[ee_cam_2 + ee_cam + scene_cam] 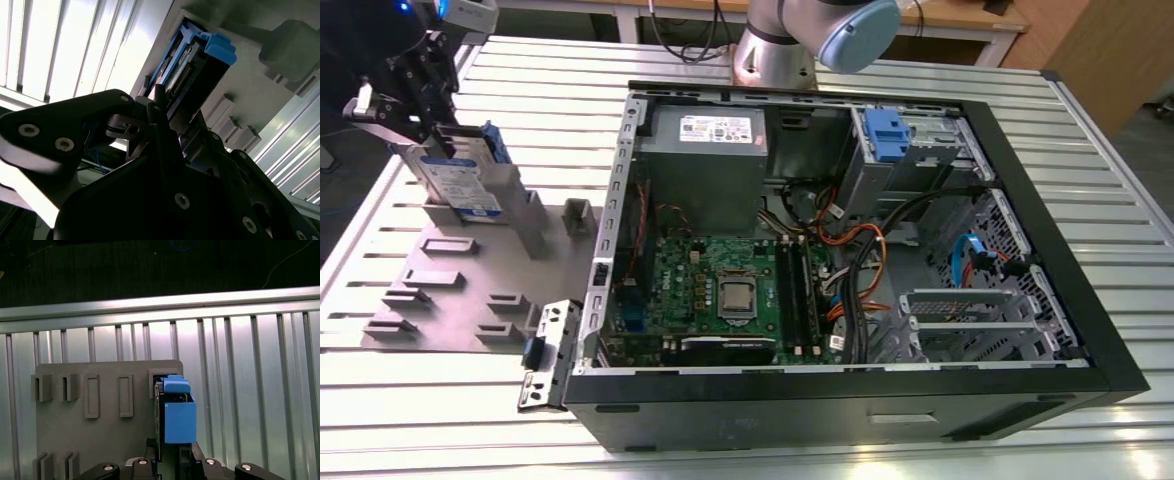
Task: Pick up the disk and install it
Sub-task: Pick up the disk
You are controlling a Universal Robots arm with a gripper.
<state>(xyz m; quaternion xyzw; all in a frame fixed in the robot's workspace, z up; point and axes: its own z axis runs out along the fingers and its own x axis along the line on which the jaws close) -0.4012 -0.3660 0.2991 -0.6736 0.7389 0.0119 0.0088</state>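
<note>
My gripper (438,150) sits at the exterior view's far left, over a grey fixture plate (454,290) that lies on a slatted aluminium table (440,400) beside an open black computer case (1101,330). The disk (464,185) stands upright on its edge in a slot near the back of that plate, well apart from the case. My fingers (416,150) are closed on its upper part, one against each flat side. The disk's broad face carries a white-and-blue label, and its print is too small to read. A blue plastic bracket runs along its edges. In the first wrist view I look down the narrow edge of the disk (177,415), with the blue bracket uppermost, the gripper (170,460) around it and the grey plate (100,440) with its rows of empty slots beside it. In the second wrist view the disk (195,65) rises away from my dark fingers (160,115), its blue tab at the far end. Inside the case a grey power-supply box (707,175) bears a white sticker (716,128) whose text I cannot make out. A green motherboard (720,290) lies below it, and a small blue latch (886,135) sits at the drive cage.
</note>
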